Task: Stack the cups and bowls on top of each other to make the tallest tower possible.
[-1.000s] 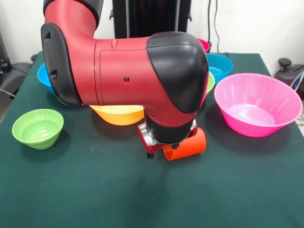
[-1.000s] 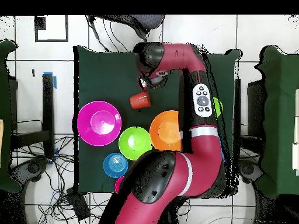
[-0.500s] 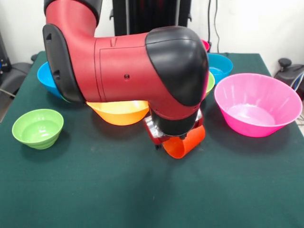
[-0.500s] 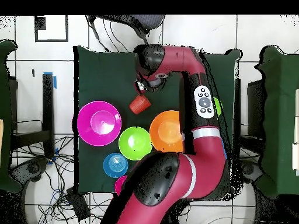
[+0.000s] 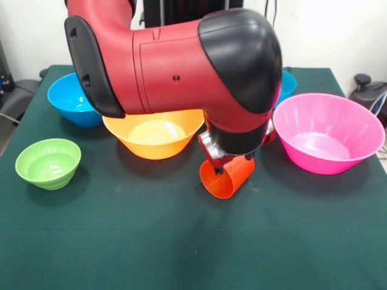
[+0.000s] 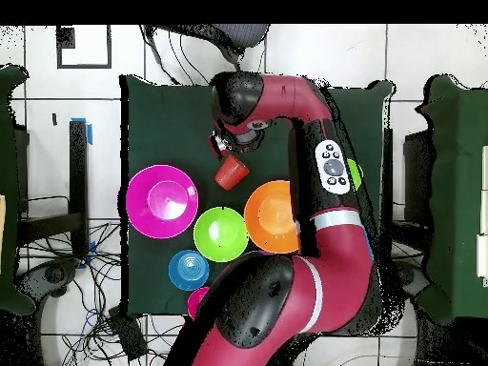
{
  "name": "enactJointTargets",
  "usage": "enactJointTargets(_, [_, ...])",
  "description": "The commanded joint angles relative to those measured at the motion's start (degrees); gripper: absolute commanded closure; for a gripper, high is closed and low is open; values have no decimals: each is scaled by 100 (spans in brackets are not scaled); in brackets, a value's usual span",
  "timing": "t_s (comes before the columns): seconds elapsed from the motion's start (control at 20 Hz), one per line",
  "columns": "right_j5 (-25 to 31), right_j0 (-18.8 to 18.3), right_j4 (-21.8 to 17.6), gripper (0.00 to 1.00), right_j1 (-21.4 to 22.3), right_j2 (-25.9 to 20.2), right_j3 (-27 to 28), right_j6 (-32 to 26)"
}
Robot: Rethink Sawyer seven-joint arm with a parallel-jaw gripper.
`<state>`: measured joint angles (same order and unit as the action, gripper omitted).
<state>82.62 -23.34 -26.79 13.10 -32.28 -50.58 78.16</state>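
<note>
The orange-red translucent plastic tumbler [image 5: 227, 176], which lay on its side a second ago, still lies tipped on the green worktop [image 5: 121, 241] – the fingers [image 5: 233, 163] open above it – so it has yet to be lifted for the large pink plastic bowl [image 5: 328, 133].

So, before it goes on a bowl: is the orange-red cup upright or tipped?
Tipped. In the front view the cup lies slanted on the table under the gripper, its open mouth facing down-left.

Bare green table [image 5: 151, 241] lies open at the camera side; bowls [image 5: 154, 133] crowd behind.
</note>
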Motion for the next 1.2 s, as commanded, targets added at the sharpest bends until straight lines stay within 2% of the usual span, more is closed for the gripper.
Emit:
enactJointTargets(0.05, [-133, -82, 269, 0, 164, 189, -659, 381])
enactJointTargets(0.35, [-283, -58, 292, 0, 150, 292, -697, 343])
enactJointTargets(0.6, [-842, -97, -94, 0, 173, 426, -895, -86])
enactJointTargets(1.2, [-1342, -188, -191, 0, 235, 566, -1296, -323])
